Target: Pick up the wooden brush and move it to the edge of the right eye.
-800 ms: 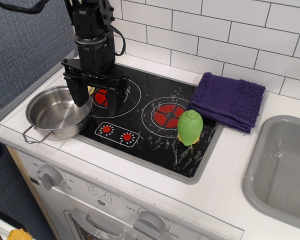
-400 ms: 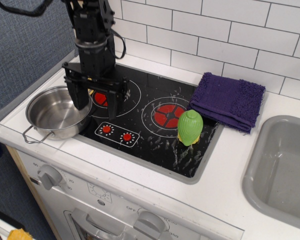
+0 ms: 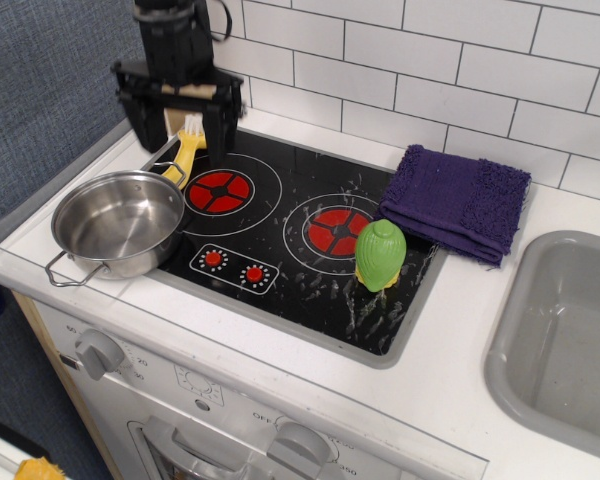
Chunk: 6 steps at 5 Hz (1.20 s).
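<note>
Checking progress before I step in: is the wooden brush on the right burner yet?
No, the wooden brush lies at the hob's back-left corner beside the pot, far from the right burner.

We note: pot [image 3: 119, 222] polished shiny metal; hob glass [image 3: 310, 270] glossy black, streaked white; towel [image 3: 458, 200] fuzzy purple cloth; corn toy [image 3: 380, 254] ribbed green plastic.

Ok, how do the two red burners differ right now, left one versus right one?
The left burner has the steel pot overlapping its outer ring; the right burner has the green corn toy standing on its near-right edge. The wooden brush lies beside the left burner's far-left rim, under the gripper; it is nowhere near the right burner. The purple towel sits beside the right burner only. Both are red wedge discs ringed in white.
</note>
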Available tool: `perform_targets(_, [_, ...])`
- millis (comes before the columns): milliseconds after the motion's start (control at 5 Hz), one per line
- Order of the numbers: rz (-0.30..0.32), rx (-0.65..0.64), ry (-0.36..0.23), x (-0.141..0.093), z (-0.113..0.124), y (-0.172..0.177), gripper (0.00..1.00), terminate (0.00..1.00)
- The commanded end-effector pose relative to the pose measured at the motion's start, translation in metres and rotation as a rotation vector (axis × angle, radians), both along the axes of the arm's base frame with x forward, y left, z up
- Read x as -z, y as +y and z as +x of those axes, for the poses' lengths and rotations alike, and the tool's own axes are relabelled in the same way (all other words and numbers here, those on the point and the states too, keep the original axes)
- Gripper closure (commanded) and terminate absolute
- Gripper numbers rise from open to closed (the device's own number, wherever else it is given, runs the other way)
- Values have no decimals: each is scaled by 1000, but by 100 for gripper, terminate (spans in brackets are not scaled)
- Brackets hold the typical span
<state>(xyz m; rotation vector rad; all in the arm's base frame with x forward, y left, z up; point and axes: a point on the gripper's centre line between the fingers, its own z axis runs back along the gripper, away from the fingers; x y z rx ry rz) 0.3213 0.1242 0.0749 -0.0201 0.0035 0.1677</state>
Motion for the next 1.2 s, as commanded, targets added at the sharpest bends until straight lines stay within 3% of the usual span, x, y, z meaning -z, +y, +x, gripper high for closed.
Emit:
perform_targets(0, [86,-31,-20,17,42,32,0,0])
perform_targets(200, [127,9,-37,36,47,37,0,0])
perform_targets(400, [131,21,-67,39,47,42,0,0])
perform_targets(600, [138,30,-59,45,45,44,0,0])
perform_targets(800, [138,26,-78,41,42,44,100,0])
perform_targets(1000, [129,11,-87,38,40,50,100,0])
